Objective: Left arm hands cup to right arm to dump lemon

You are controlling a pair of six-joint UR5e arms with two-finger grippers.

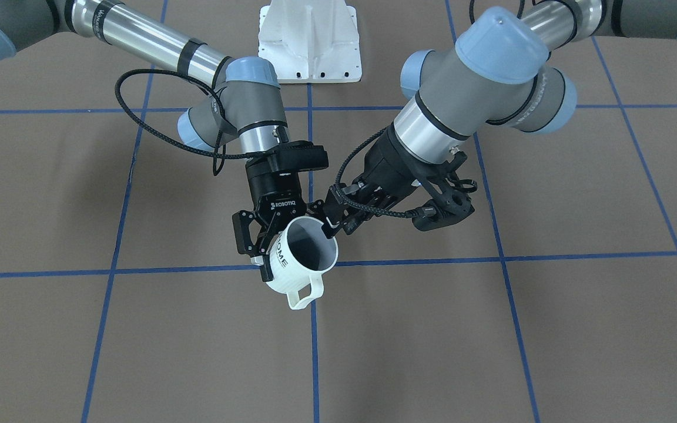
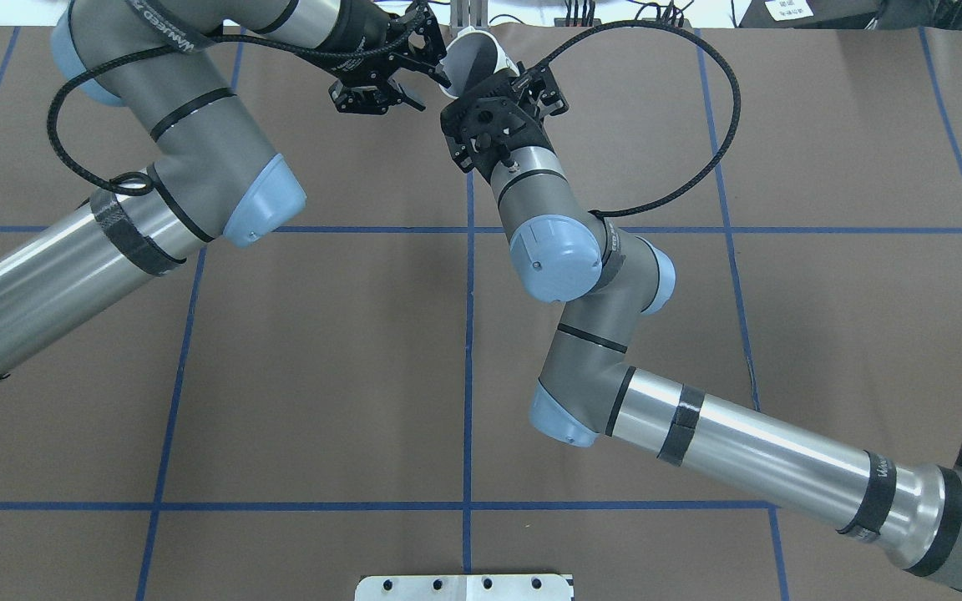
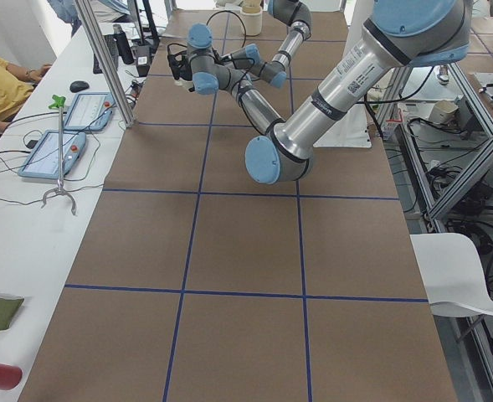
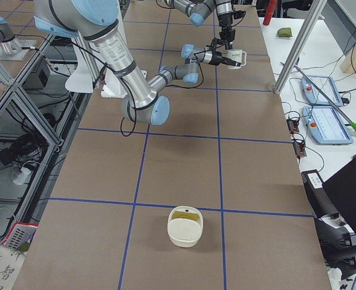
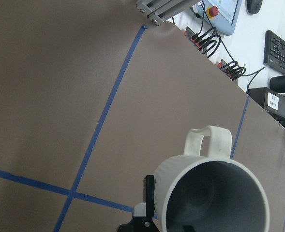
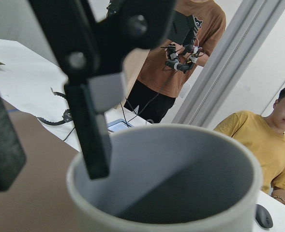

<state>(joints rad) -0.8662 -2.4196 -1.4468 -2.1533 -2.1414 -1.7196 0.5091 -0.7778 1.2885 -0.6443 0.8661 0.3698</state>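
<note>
cup: white, ribbed low body, grey inside, black "HOME" | right gripper: black, white "ROBOTIQ" | left gripper: black, braided blk cable beside cup | arms: silver-grey, pale blue caps | table: brown w/ blue tape grid | basket: cream, well apart from cup

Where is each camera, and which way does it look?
Front: across the table, facing the robot; right arm view-left, left arm view-right, mug between.
Overhead: behind the shoulders, looking forward and down; both arms.
Left side: table end, along it; left arm near.
Right side: opposite end; right arm near, basket.
Left wrist: into the mug's mouth, table behind.
Right wrist: at the mug's rim, black fingers, two people beyond.
Front and overhead share arms and mug.
</note>
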